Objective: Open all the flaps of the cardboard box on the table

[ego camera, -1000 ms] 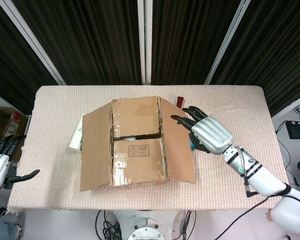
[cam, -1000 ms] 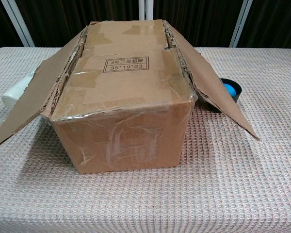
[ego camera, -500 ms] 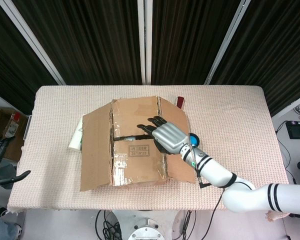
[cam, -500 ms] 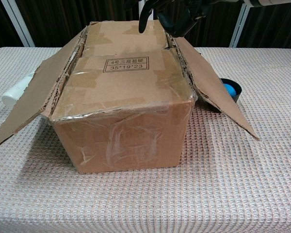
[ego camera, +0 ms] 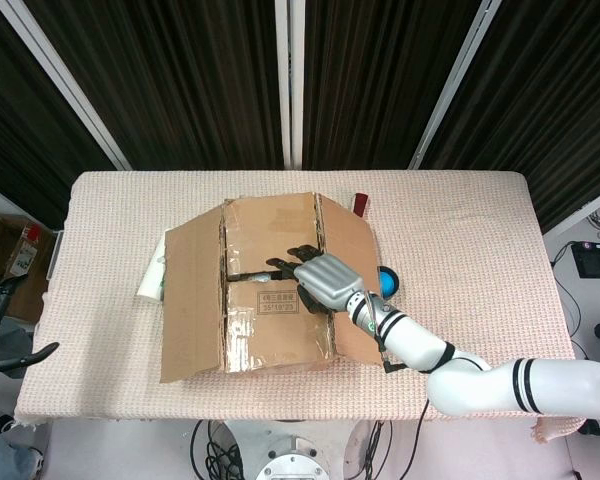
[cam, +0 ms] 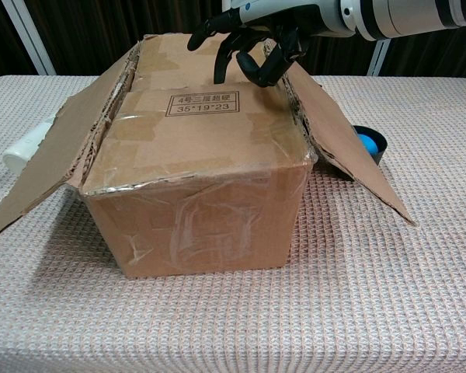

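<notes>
The cardboard box (ego camera: 270,310) stands mid-table, also seen in the chest view (cam: 194,194). Its left side flap (ego camera: 190,300) and right side flap (ego camera: 355,290) hang outward and down. The two inner flaps lie flat and meet at a seam (ego camera: 245,275); the near one carries a printed label (cam: 202,102). My right hand (ego camera: 318,277) hovers over the box top with fingers apart, their tips curling down at the seam (cam: 248,54), and holds nothing. My left hand (ego camera: 2,320) is off the table's left edge, mostly cut off, fingers spread.
A white bottle-like object (ego camera: 152,278) lies against the box's left side under the flap. A black bowl with a blue ball (cam: 369,144) sits right of the box, partly under the right flap. A small red item (ego camera: 359,204) lies behind the box.
My right hand swung in from the right of the box, over the right flap, and came down to the centre seam. My left hand drifted slightly further out of the picture.
</notes>
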{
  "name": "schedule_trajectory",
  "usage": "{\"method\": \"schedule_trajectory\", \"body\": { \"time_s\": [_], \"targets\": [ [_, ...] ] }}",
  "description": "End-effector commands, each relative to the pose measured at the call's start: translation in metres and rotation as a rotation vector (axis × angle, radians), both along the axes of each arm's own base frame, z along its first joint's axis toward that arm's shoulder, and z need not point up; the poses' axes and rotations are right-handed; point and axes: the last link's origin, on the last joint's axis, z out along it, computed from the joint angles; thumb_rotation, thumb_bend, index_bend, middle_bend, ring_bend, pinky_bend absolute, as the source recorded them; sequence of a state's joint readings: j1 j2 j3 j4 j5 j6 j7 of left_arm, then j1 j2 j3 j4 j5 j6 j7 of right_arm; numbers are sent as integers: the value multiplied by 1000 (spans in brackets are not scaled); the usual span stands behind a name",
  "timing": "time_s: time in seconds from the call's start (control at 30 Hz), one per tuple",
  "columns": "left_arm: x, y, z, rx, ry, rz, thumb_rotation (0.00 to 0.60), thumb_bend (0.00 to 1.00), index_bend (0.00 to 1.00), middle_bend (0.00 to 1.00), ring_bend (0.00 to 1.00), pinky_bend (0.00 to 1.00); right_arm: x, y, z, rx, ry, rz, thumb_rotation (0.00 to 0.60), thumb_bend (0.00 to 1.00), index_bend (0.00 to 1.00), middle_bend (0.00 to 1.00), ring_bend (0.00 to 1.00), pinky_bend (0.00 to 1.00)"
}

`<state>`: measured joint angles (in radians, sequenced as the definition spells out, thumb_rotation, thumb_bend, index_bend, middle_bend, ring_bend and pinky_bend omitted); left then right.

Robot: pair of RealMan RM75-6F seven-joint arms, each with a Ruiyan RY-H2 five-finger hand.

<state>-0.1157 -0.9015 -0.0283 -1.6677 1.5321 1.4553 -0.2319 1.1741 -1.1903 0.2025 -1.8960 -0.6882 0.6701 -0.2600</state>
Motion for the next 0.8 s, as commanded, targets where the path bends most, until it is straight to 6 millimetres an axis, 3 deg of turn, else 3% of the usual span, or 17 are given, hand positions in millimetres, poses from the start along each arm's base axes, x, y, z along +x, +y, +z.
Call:
{"method": "schedule_trajectory", "body": {
  "time_s": [0.03, 0.4, 0.8],
  "targets": [
    [1, 0, 0, 1, -6, -4, 201, 0, 86, 120, 60, 178, -2, -1, 4, 28, -28, -35, 600, 778, 0, 293, 0, 0],
    [2, 1, -2, -3, -4, -5, 204, 0, 86, 121, 60, 178, -6, 1, 37, 31, -158, -98, 600, 778, 0, 312, 0, 0],
    [10, 5, -5, -10, 0, -22, 204, 0, 86, 120, 60, 178, -5, 23, 73, 102, -294, -107, 600, 778, 0, 332, 0, 0]
  ]
}}
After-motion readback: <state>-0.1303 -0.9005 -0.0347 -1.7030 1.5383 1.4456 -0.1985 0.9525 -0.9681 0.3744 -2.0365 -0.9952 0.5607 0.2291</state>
